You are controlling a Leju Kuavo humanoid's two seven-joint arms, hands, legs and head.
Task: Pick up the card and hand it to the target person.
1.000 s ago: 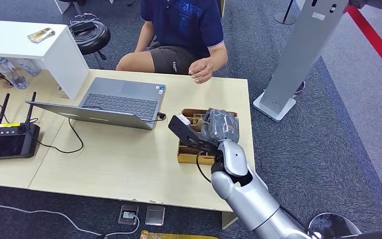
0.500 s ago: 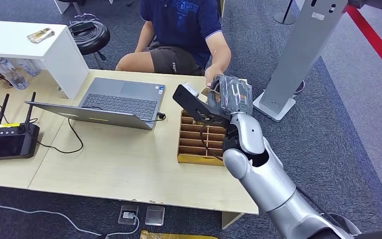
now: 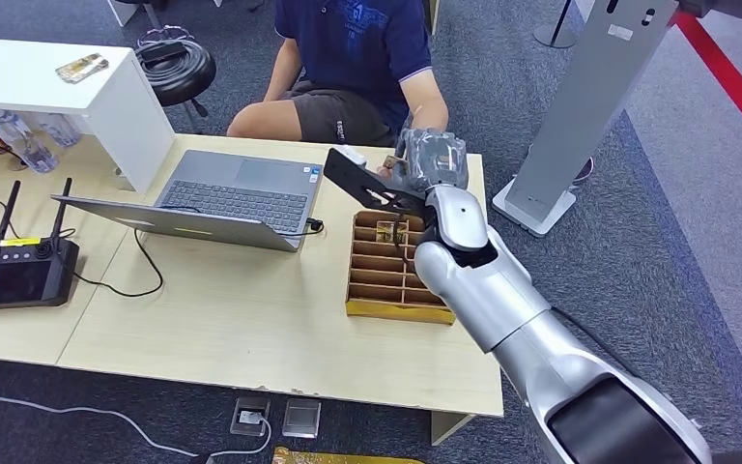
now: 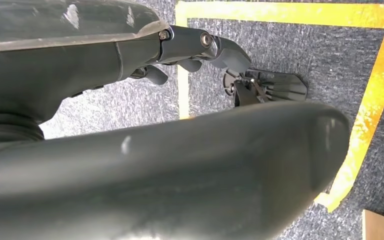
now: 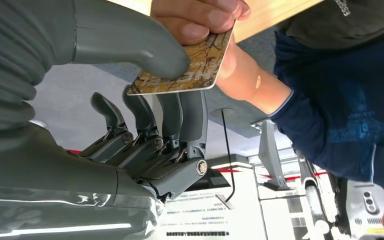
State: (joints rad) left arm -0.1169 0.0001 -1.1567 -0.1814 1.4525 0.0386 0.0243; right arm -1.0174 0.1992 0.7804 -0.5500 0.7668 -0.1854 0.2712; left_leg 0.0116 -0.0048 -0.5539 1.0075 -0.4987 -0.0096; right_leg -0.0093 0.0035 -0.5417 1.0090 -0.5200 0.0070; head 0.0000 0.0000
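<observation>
- Your biggest item is the pale wooden table, with the seated person in a dark blue shirt at its far edge.
- On it you have one open laptop, one black controller with two antennas, and one brown divided tray whose far compartments hold a few small things — too small to make out.
- Your right hand is raised over the table's far edge, beyond the tray, with the silver forearm crossing the tray's right side.
- You see the left hand hanging over grey carpet marked with yellow tape; its fingers are curled in and hold nothing.
- The card — one, flat, mottled brown and gold with pale lettering — is pinched between your right thumb and the dark fingers under it.
- The person's hand grips the card's other end, so both hold it at once.
</observation>
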